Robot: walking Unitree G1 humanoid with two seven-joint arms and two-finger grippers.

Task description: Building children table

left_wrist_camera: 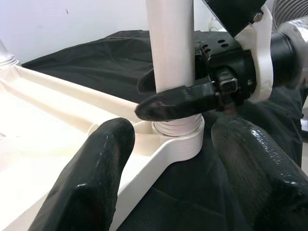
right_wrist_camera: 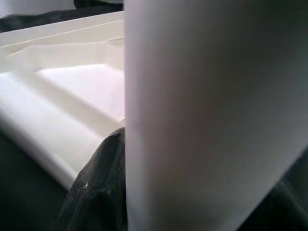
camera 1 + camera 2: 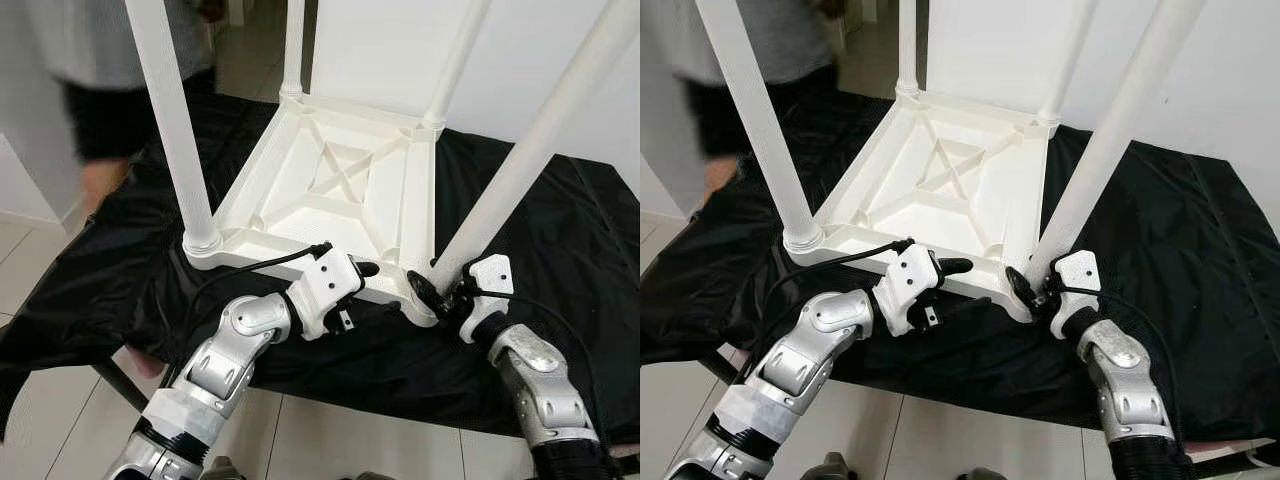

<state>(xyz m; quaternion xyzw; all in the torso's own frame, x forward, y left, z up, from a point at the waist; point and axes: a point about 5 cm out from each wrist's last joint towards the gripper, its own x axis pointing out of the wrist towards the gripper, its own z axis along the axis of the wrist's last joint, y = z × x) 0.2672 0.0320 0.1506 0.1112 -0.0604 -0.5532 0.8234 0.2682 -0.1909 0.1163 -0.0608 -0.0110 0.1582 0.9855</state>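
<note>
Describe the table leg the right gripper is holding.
The leg is a smooth white tube, plastic by its look, rising tilted from the near right corner socket of the upturned white table, which lies on a black cloth. The right gripper is shut on it just above the socket's ribbed collar.

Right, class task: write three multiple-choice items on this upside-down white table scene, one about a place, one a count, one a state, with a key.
1. What does the tabletop lie on?
A. black cloth
B. bare wooden floor
C. green rug

2. How many legs stand in its corners?
A. two
B. four
C. six

3. The right gripper is
A. wide open in the air
B. shut on the near right leg
C. holding a screwdriver

Key: 1 A, black cloth spreads beneath; 2 B, one per corner; 3 B, fingers clamp its base.
</note>
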